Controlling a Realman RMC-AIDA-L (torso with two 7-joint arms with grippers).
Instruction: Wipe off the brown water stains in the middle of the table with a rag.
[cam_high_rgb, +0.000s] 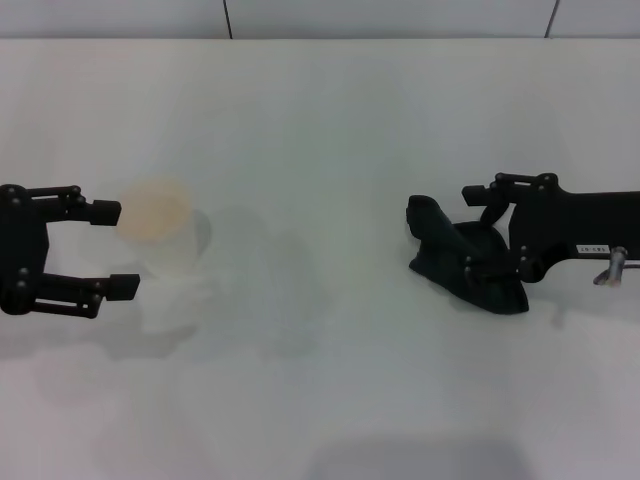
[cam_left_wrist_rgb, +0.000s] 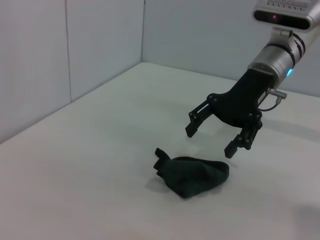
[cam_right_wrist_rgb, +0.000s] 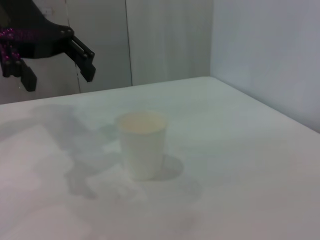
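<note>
Hovering just above the rag (cam_high_rgb: 468, 262), the right end effector (cam_left_wrist_rgb: 216, 138) is spreading its fingers wide and gripping nothing; the dark crumpled rag is lying on the white worktop (cam_high_rgb: 330, 130) at the robot's right, with the fingers poised over its right part and not touching it in the left wrist view; the left end effector (cam_high_rgb: 113, 248) is waiting at the robot's left, its fingers also parted and empty, just beside an upright translucent cup (cam_high_rgb: 162, 240) with a faint orange tint inside; the brown water stains are not making themselves visible on the worktop.
</note>
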